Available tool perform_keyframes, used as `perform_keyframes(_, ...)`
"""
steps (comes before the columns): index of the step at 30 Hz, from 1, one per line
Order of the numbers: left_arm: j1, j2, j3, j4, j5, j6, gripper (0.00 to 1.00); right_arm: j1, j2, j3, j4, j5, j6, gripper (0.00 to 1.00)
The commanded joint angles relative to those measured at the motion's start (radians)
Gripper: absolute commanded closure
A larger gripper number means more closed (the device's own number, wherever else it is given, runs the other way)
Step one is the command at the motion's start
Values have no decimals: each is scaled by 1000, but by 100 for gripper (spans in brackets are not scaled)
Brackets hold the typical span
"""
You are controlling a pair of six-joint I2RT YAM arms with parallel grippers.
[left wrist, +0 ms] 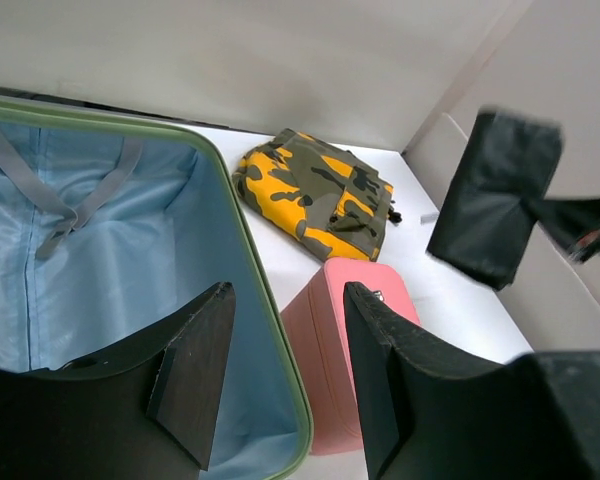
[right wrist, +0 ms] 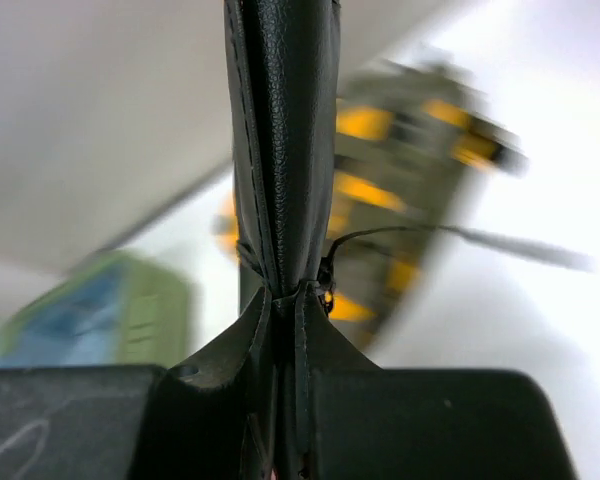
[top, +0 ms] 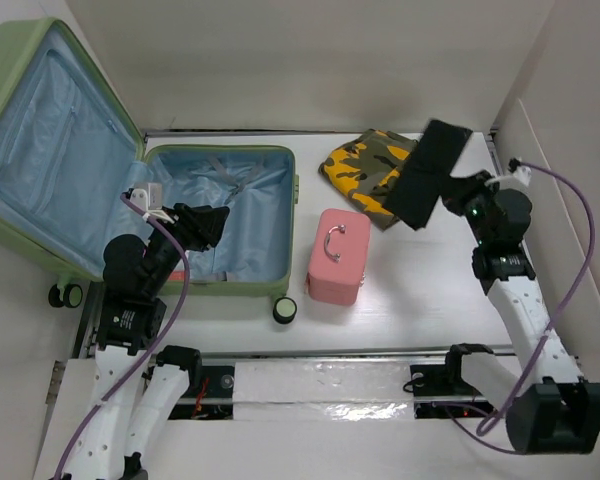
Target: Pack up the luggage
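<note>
Green luggage (top: 255,235) lies open on the worktop (top: 410,300). The left fingers (left wrist: 195,370) hang apart over its blue inside, holding nothing. Well to the right of the luggage, the right fingers (right wrist: 430,425) pinch a black pouch (top: 427,175) up off the worktop.

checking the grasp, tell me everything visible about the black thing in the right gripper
The black folded item is flat and rectangular, with a grained, leather-like skin and stitched seams. It looks lifted off the table, tilted, beside the camouflage bundle. The right gripper pinches the middle of one long side between shut fingers; nothing else touches it.
</note>
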Motion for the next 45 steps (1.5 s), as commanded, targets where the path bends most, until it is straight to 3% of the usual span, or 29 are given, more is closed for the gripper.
perform_keyframes(1,-5,2,28,33,-11,13,56,189,13,210,41,-50,-35,100)
perform_keyframes(2,-5,1,27,33,-9,15,56,314,77,253,52,-45,-42,100)
perform_keyframes(6,-5,-16,25,27,-43,15,56,595,319,491,78,19,-64,100)
perform_keyframes(7,-5,-16,27,25,-55,16,56,635,382,539,87,4,-53,93)
perform_keyframes(8,-5,-20,28,21,-58,18,56,671,445,652,87,-31,-50,83)
perform_keyframes(9,-5,-22,28,21,-58,18,56,720,554,709,38,-36,-55,56)
perform_keyframes(10,-5,-25,27,21,-61,18,55,732,591,754,9,-36,-79,40)
perform_keyframes(12,-5,-31,22,21,-63,19,55,732,613,780,-40,2,-102,20)
perform_keyframes(14,-5,-31,27,16,-62,22,55,732,549,705,-13,103,-128,20)
perform_keyframes(17,-5,-39,24,25,-35,21,55,732,451,569,-34,264,-211,44)
perform_keyframes(18,-5,-37,25,25,-34,21,55,732,437,543,-72,304,-225,76)
perform_keyframes(21,-15,-39,25,21,-35,22,55,676,394,444,-100,377,-253,100)
perform_keyframes(24,-15,-39,21,27,-29,22,55,535,392,354,-68,351,-248,97)
perform_keyframes(26,-15,-34,21,25,-34,22,55,446,409,317,-71,288,-228,78)
perform_keyframes(27,-15,-33,19,25,-32,21,55,366,432,306,-62,265,-220,55)
perform_keyframes(30,-15,-34,16,32,-25,19,54,280,490,272,-24,245,-231,25)
perform_keyframes(33,-15,-24,16,32,-22,19,54,237,552,280,-40,229,-231,16)
perform_keyframes(35,-15,-24,13,33,-19,19,54,205,614,285,-40,168,-216,16)
perform_keyframes(38,-15,-21,14,32,-22,19,54,218,598,248,8,90,-204,34)
perform_keyframes(41,-15,-17,14,29,-25,21,54,314,451,173,76,166,-232,43)
perform_keyframes(42,-15,-17,14,29,-22,21,54,347,413,171,44,189,-249,52)
perform_keyframes(45,-15,-14,18,30,-15,21,54,495,284,194,-87,301,-320,62)
